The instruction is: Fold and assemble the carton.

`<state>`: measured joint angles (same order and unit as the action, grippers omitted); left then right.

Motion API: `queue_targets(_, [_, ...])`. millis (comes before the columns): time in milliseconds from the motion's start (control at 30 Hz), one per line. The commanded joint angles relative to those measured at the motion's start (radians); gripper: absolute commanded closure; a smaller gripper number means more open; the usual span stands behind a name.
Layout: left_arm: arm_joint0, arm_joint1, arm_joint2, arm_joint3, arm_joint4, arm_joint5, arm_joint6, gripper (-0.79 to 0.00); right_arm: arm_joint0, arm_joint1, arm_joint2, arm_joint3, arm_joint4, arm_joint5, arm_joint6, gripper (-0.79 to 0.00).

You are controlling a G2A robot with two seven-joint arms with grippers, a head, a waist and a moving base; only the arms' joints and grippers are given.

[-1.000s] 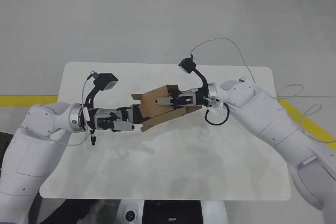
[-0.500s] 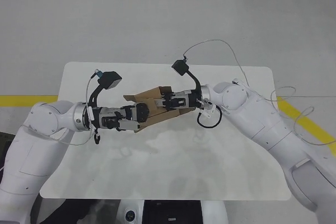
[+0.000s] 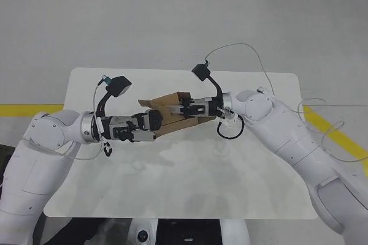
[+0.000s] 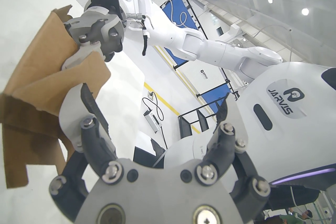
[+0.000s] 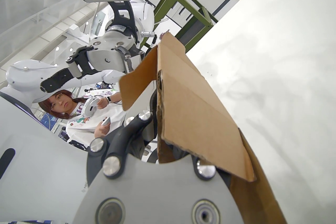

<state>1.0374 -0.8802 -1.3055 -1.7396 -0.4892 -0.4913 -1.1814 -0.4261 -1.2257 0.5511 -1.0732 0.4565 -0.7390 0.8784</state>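
A brown cardboard carton, partly unfolded with loose flaps, hangs in the air over the far middle of the white table. My right gripper comes in from the right and is shut on one carton panel. In the left wrist view its white finger presses on the carton. My left gripper stands open at the carton's left end. One finger lies against a flap, and nothing sits between the fingers. In the right wrist view the carton hides most of one right finger.
The table's near half is bare. A yellow line runs along the grey floor beside the table. A black cable loop hangs under the right wrist.
The carton and right gripper have shifted a little left and toward the table's far edge, and the left gripper a little right. The carton's flaps have turned slightly between the grippers.
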Motion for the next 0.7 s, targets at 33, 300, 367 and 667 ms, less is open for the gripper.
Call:
queue_targets(33, [0.011, 0.003, -0.018, 0.012, -0.003, -0.002, -0.001, -0.785, -0.014, 0.009, 0.031, -0.002, -0.008, -0.002, 0.004, 0.0])
queue_targets(300, [0.022, 0.004, -0.031, 0.05, 0.007, 0.007, 0.002, -0.785, -0.062, 0.035, 0.099, -0.056, -0.002, 0.026, 0.072, 0.0])
queue_targets(367, [0.022, 0.005, -0.033, 0.055, 0.011, 0.007, 0.002, -0.785, -0.075, 0.038, 0.107, -0.079, 0.006, 0.036, 0.095, 0.0])
queue_targets(667, [0.018, 0.004, -0.037, 0.067, 0.018, 0.001, 0.006, -0.785, -0.105, 0.029, 0.103, -0.129, 0.033, 0.069, 0.171, 0.0])
